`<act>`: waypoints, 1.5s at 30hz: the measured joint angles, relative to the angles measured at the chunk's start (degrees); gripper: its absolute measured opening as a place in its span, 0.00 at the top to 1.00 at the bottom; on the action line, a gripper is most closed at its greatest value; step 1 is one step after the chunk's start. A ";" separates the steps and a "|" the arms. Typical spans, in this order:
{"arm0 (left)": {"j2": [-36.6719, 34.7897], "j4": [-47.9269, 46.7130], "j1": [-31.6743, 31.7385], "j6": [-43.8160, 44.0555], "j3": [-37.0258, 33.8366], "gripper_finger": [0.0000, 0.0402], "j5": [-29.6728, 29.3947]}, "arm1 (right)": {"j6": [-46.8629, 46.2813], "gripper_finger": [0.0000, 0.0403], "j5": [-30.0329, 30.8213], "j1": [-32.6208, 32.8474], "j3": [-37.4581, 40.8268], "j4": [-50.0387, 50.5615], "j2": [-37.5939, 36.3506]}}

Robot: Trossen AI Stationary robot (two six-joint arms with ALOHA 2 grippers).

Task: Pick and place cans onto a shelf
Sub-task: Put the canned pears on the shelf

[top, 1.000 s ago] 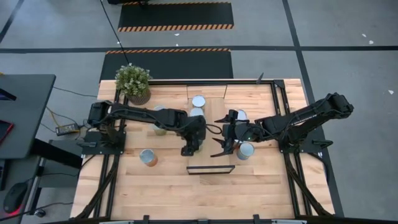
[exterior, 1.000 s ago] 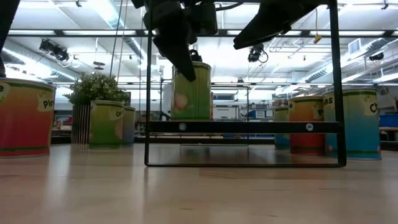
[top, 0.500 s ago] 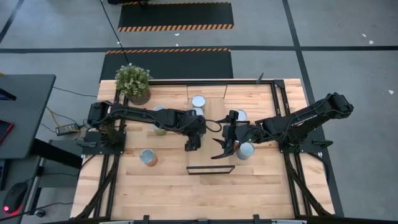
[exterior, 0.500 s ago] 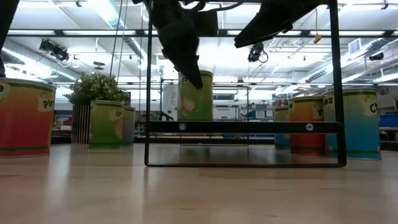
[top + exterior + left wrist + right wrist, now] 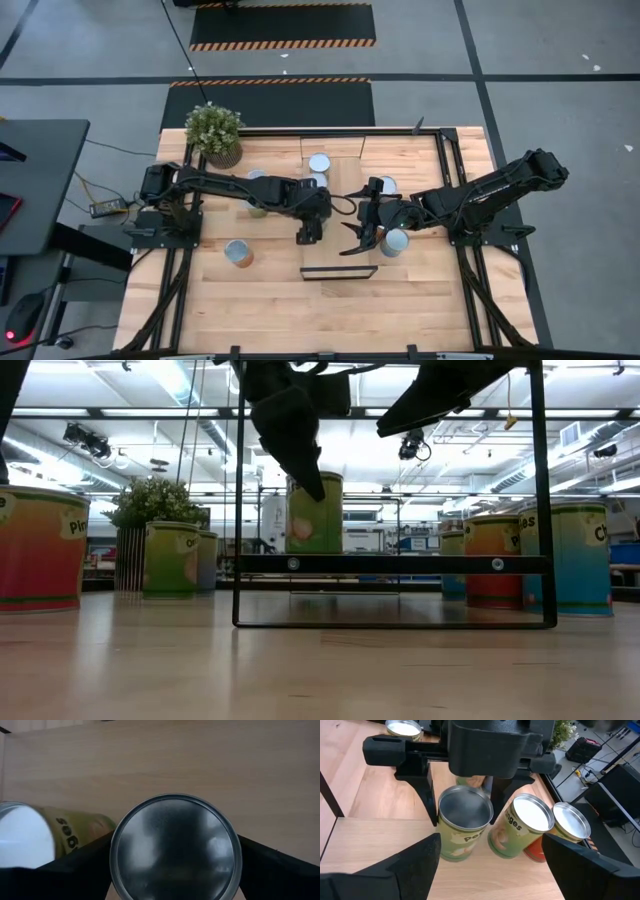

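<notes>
**High view.** The left gripper is at mid-table beside the shelf, and the can between its open fingers is hidden beneath it. The right gripper waits just beside it with its fingers spread and empty. A teal can stands near the right gripper, and an orange-labelled can stands well apart.

**Low view.** The green-labelled can is upright, with its base hidden behind the shelf's front rail. A dark finger lies against its upper side.

**Left wrist view.** The left fingers sit on both sides of the silver can top, open. A second green can is just beside one finger.

**Right wrist view.** The can between the open left fingers stands on the pale shelf board. The neighbouring green can is almost touching it, and an orange can lies beyond.

**Risk.** If the left fingers shift sideways, the one nearest the neighbouring can would probably push or topple it. A lift that catches the can between the fingers could drag the can over.

**Change.** One second earlier the can stood nearer the front of the shelf and further left in the low view. It has since slid back along the shelf, and it has not moved over the last half second.
</notes>
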State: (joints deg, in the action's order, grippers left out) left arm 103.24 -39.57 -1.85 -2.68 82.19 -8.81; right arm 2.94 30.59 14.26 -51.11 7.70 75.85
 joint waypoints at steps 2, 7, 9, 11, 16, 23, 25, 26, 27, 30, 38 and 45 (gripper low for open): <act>0.00 -0.07 0.00 -0.56 -0.02 0.12 0.95 | 0.00 0.12 0.00 0.00 0.00 0.00 0.00; -0.01 -0.13 -0.25 -2.00 -0.02 0.12 1.37 | -0.13 0.12 -0.03 0.00 0.00 0.00 0.00; -0.02 -0.13 -0.26 -2.81 -0.02 0.12 1.37 | -0.34 0.12 -0.07 0.00 0.00 -0.01 0.00; -0.02 -0.13 -0.26 -2.86 -0.02 0.12 1.37 | -0.35 0.12 -0.07 0.00 0.00 -0.02 0.00; -0.02 -0.22 -0.26 -2.53 -0.02 0.12 1.56 | -0.35 0.12 -0.13 0.00 0.00 -0.02 0.00; -0.02 -0.28 -0.28 -2.89 -0.02 0.11 1.61 | -0.39 0.12 -0.28 0.00 0.00 -0.02 0.00; -0.02 -0.69 -0.31 -3.00 -0.02 0.11 1.61 | -0.39 0.12 -0.28 0.00 0.00 -0.02 0.00; -0.02 -1.05 -0.39 -3.19 -0.06 0.09 1.59 | -0.39 0.12 -0.26 0.00 0.00 -0.02 0.00; -0.02 -1.32 -0.42 -3.67 -0.10 0.06 1.56 | -0.37 0.12 -0.26 0.00 0.00 -0.02 0.00; -0.02 -2.57 -0.63 -4.01 -0.11 0.02 1.18 | -0.37 0.12 -0.28 0.00 0.00 -0.10 0.00; -0.58 -2.67 -0.64 -4.47 -0.11 0.01 -1.02 | -0.46 0.12 -0.26 0.00 0.00 -0.15 0.00; -1.51 -2.18 -0.46 -7.04 -0.06 0.01 -1.98 | -0.42 0.12 -0.26 0.00 0.00 -0.37 0.00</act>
State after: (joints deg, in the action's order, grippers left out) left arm 101.73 -41.76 -2.31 -9.72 82.13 -10.79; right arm 2.52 30.33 14.26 -51.11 7.33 75.85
